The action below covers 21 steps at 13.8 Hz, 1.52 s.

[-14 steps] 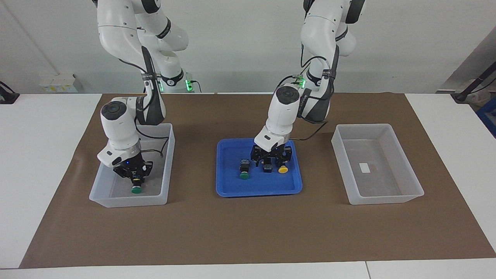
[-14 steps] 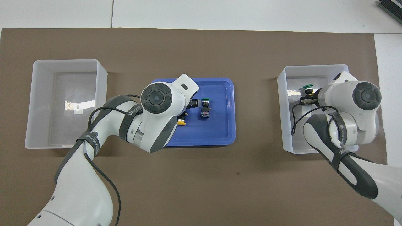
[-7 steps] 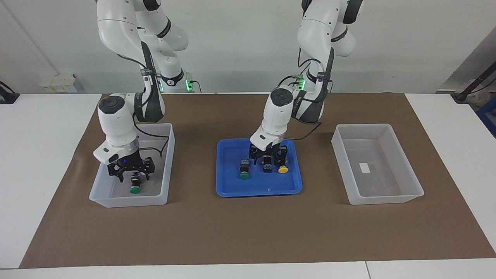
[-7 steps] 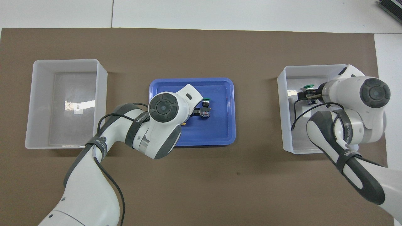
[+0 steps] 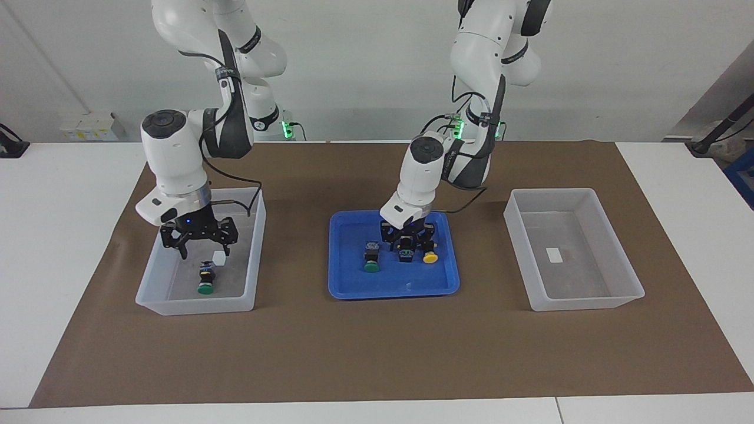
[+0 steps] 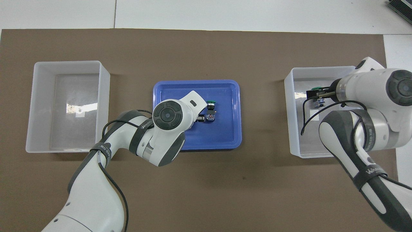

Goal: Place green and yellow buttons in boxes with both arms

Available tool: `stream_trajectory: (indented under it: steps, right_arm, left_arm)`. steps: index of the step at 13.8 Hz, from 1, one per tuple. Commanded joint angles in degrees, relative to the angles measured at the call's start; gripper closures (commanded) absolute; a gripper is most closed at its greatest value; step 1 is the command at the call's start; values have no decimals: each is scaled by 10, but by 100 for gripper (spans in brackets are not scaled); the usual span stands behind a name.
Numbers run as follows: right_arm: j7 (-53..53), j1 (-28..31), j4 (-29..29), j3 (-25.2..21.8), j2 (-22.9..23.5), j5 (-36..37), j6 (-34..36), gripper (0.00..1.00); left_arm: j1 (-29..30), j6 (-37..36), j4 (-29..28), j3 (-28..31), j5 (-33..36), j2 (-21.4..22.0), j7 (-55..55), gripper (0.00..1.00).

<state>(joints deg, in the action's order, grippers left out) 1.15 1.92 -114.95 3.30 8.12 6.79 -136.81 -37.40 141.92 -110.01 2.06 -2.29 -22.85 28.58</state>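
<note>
On the brown mat: three containers in a row, a blue tray between two clear boxes.
Blue tray [image 5: 353,288]: at the middle of the table; it holds three buttons side by side.
Green button in tray [image 5: 371,259]: lies free on the tray floor, cap pointing away from the robots, toward the right arm's end of the row.
Middle button [image 5: 405,254]: dark body between the other two, cap colour hidden; the left gripper [image 5: 406,250] is down on it, fingers closing around its body.
Yellow button [image 5: 430,257]: just beside the left gripper, toward the left arm's end, untouched.
Box at right arm's end [image 5: 250,259]: holds one green button [image 5: 205,282] lying on its floor, let go.
Right gripper [image 5: 199,247]: hangs over that box above the green button, jaws spread wide, holding nothing.
Box at left arm's end [image 5: 524,247]: only a small white label on its floor.
</note>
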Motion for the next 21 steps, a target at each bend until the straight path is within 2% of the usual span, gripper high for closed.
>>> stream_trajectory:
  steps: [1, 4, 9, 13, 18, 21]
  right_arm:
    - [-15, -20, 10, 4, -33, -26, 47, 0]
    - [-52, -42, 33, 4, -52, -27, 98, 0]
    - [-131, -91, 39, 4, -39, -27, 88, 0]
    - [-181, -141, 72, 4, 0, -27, 91, 0]
    - [-255, -196, 119, 4, 54, -25, 86, 0]
    - [-316, -233, 163, 4, 99, -16, 80, 0]
  left_arm:
    - [-14, 8, -14, 10, -7, 6, 2, 72]
    - [-14, 1, -12, 10, -7, 7, 2, 100]
    - [-12, -29, 11, 12, -5, 6, 0, 100]
    - [0, -92, 70, 12, -6, 5, -3, 100]
    - [71, -203, 167, 11, -5, 14, -12, 100]
    - [130, -235, 189, 11, -2, 18, -48, 100]
